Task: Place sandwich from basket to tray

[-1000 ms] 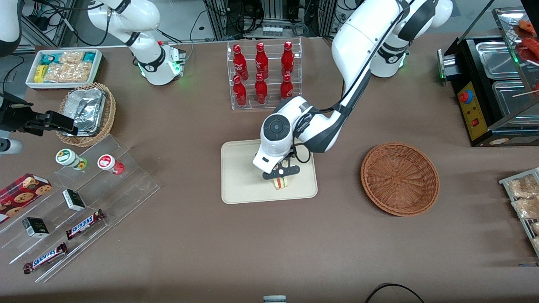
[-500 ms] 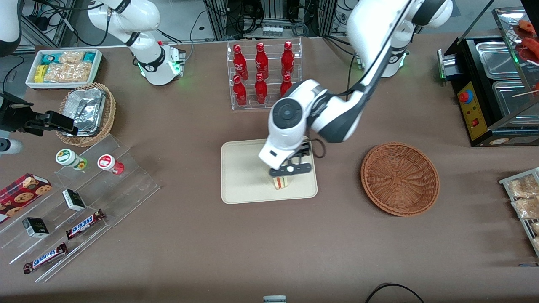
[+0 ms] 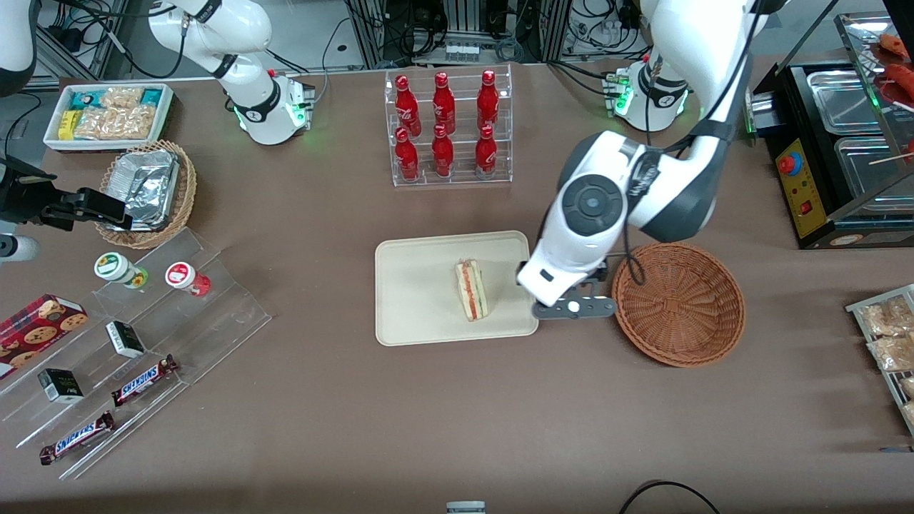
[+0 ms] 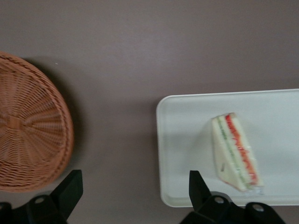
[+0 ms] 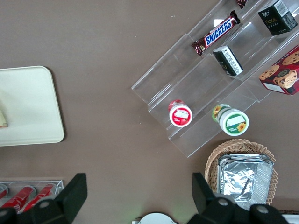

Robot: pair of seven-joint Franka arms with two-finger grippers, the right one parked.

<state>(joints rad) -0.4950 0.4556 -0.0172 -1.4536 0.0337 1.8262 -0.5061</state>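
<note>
We find the sandwich [image 3: 472, 290] lying on its side on the tray [image 3: 410, 321], apart from everything, so the placing looks done to us. The gripper [image 3: 573, 308] hangs above bare table between tray and basket [image 3: 678, 303], its 2 fingers [image 4: 69, 186] spread wide and holding nothing, which we read as a release. The bottle rack [image 3: 448, 128] with 6 red bottles stands farther from the camera, blocking nothing.
</note>
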